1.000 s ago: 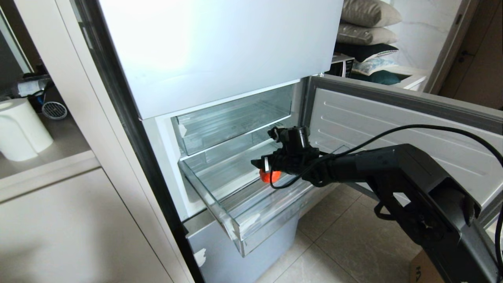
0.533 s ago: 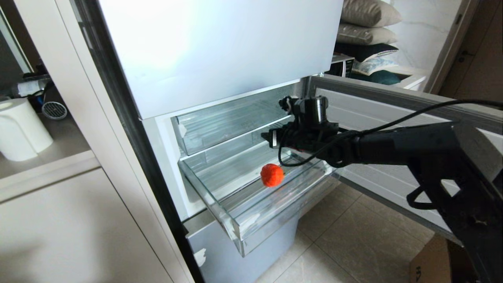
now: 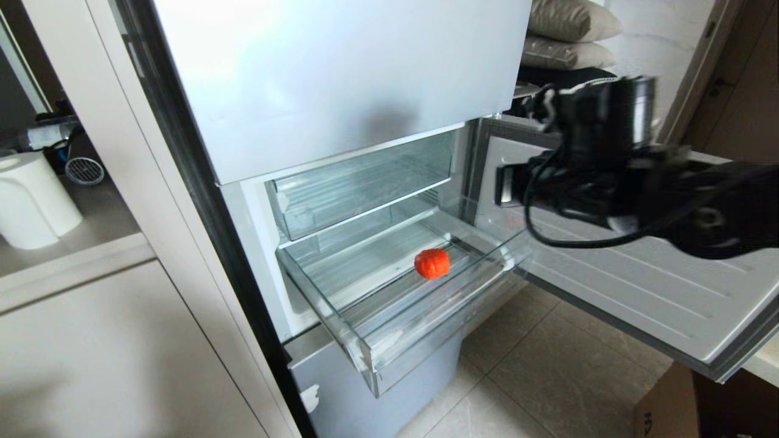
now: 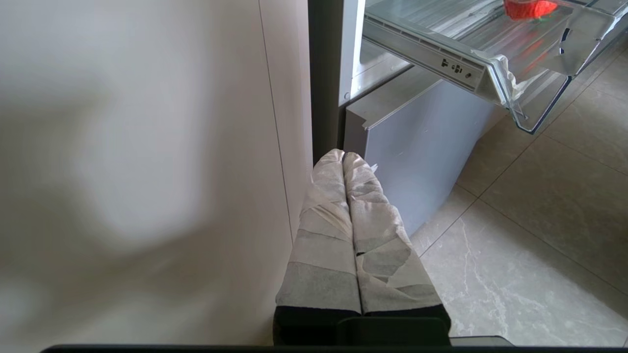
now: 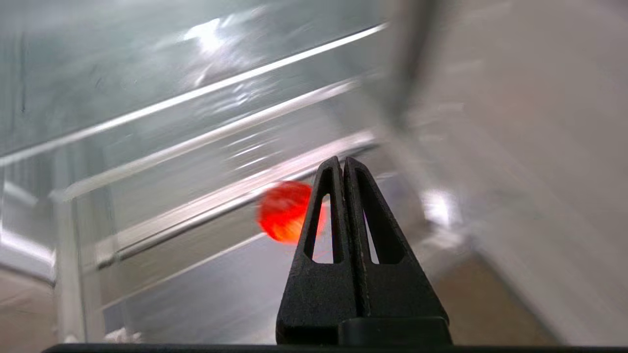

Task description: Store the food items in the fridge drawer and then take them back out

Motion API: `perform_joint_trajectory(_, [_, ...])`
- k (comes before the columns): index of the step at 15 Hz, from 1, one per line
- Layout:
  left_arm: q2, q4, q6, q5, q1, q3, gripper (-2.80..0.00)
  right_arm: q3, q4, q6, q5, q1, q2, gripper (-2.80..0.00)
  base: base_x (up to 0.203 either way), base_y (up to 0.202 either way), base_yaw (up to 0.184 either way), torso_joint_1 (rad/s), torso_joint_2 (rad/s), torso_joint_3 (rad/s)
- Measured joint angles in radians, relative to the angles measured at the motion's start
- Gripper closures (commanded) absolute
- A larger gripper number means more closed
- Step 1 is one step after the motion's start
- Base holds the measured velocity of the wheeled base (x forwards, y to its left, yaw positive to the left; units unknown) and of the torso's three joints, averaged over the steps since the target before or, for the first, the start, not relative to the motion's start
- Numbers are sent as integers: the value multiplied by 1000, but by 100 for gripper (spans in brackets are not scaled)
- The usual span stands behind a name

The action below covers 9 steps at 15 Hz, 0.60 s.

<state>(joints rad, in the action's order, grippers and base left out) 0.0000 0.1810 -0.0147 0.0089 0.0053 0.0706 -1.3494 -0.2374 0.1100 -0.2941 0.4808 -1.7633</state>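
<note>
Within the pulled-out fridge drawer [image 3: 389, 316], one orange-red fruit [image 3: 432, 263] is stored; no second fruit is seen, retrieval is judged outstanding; right pincer [image 5: 343, 164] pressed together, empty, held above

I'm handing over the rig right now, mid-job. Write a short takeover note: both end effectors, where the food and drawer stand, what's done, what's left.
Right end effector: shut and empty, raised in front of the open fridge door, above and to the right of the drawer.
Left end effector: shut, parked low beside the cabinet side, idle.
Fridge drawer: pulled out, open.
Orange-red bumpy fruit: lying loose on the drawer's ribbed base, nothing touching it.
Second fruit, the smooth red one: not in any view.
Done: one fruit stored.
Left: find and store the red fruit, then take both back out.
</note>
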Motion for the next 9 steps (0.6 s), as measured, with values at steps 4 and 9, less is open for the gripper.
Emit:
perform_joint_trajectory(4, [0,0,1,0,0,0,0,225,0,7,13,-367,356,0,0,0,0,0,0,0])
perform_joint_trajectory(9, [0,0,0,0,0,0,0,377,-3,102,309,-1332,579,0,0,0,0,0,0,0])
